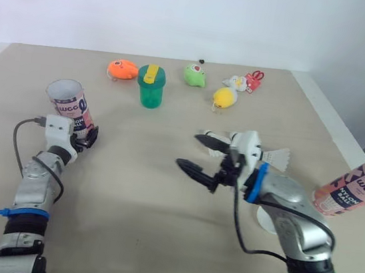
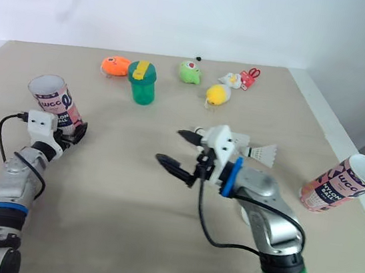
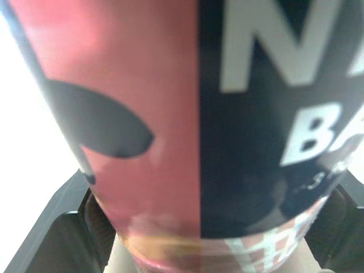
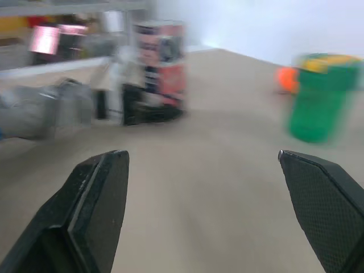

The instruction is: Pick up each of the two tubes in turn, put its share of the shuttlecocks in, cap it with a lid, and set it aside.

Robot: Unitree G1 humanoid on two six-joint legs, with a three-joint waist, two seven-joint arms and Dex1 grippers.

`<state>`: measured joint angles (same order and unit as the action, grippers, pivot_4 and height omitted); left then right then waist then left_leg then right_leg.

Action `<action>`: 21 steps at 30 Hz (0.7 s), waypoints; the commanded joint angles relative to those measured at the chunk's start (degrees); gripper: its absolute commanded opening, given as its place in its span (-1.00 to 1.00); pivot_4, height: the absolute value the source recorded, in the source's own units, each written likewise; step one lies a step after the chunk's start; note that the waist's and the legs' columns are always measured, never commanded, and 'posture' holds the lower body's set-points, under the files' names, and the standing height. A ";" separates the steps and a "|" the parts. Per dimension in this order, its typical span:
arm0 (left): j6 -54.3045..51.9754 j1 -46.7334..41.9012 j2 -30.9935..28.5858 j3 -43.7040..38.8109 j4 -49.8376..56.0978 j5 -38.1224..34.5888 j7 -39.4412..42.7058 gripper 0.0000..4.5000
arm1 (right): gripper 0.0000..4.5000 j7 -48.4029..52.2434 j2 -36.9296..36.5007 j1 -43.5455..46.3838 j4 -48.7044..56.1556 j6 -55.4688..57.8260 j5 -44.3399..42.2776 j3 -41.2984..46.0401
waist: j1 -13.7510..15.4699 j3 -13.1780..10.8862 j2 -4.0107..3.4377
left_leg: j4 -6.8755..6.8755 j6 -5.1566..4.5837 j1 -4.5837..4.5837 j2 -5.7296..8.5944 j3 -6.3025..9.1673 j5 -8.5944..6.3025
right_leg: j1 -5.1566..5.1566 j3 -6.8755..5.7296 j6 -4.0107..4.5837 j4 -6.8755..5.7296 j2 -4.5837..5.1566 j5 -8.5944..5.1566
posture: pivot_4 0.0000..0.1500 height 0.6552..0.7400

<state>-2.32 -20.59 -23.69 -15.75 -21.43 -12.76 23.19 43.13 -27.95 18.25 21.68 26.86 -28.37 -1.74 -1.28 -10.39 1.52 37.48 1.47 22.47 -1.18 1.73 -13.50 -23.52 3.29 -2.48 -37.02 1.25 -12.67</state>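
Left eye view: far left, the left tube (image 1: 67,101) stood open-mouthed on the table (image 1: 134,197). Our left gripper (image 1: 83,136) sat at its base, forearm stretched low along the tabletop. A black finger pressed each side of the tube, which we read as a firm hold from the left wrist view. So we judged the first step in hand: tube gripped, not lifted, and whether anything lay inside we couldn't tell.

Mid-table, our right gripper (image 1: 190,152) hung above the surface with the elbow bent. Its fingers pointed toward that tube, spread wide and holding nothing. A shuttlecock (image 1: 275,156) lay just behind its wrist, so the next move called for that arm to swing round, close on the shuttlecock and carry it across.

Far right, the right tube (image 1: 354,188) stood near the table's edge, untouched.
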 commanded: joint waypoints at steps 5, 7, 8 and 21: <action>-7.68 0.58 -10.23 3.37 12.62 -9.70 23.38 0.76 | 1.00 -2.56 -4.44 -7.71 6.15 1.30 -1.92 9.27 | -0.04 -0.06 0.08 | -0.07 0.01 0.05 -0.03 0.00 0.00 | -0.06 -0.02 0.05 0.00 -0.02 -0.07 | 1.00 1.00; -10.26 -0.51 -14.80 5.13 14.08 -11.04 30.68 0.76 | 1.00 -2.52 -6.92 -9.46 5.01 1.42 -2.34 13.86 | 0.00 -0.07 0.10 | -0.07 0.01 0.08 0.00 -0.02 -0.01 | -0.08 -0.01 0.02 0.01 0.04 -0.10 | 1.00 1.00; -11.02 -0.91 -17.42 6.66 14.52 -10.73 34.50 0.76 | 1.00 -2.10 -8.21 -10.44 4.35 1.45 -2.46 15.82 | -0.01 -0.08 0.12 | -0.06 0.01 0.08 0.02 -0.04 -0.01 | -0.08 0.00 0.01 0.01 0.05 -0.11 | 1.00 1.00; -7.90 -11.91 -37.24 26.17 14.51 1.62 65.86 0.76 | 1.00 -6.65 -11.64 -11.53 -5.87 -2.41 4.28 21.03 | -0.22 -0.11 0.11 | -0.24 -0.03 0.30 -0.12 -0.26 -0.04 | -0.52 0.19 0.21 -0.04 -0.13 -0.24 | 1.00 1.00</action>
<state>-11.06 -31.48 -59.82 9.70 -7.78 -12.16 87.17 38.00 -39.17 5.76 16.18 25.79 -25.40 18.02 -1.50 -10.50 1.63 37.25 1.40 22.82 -1.31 1.42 -13.56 -24.10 3.52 -2.31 -37.06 1.11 -12.90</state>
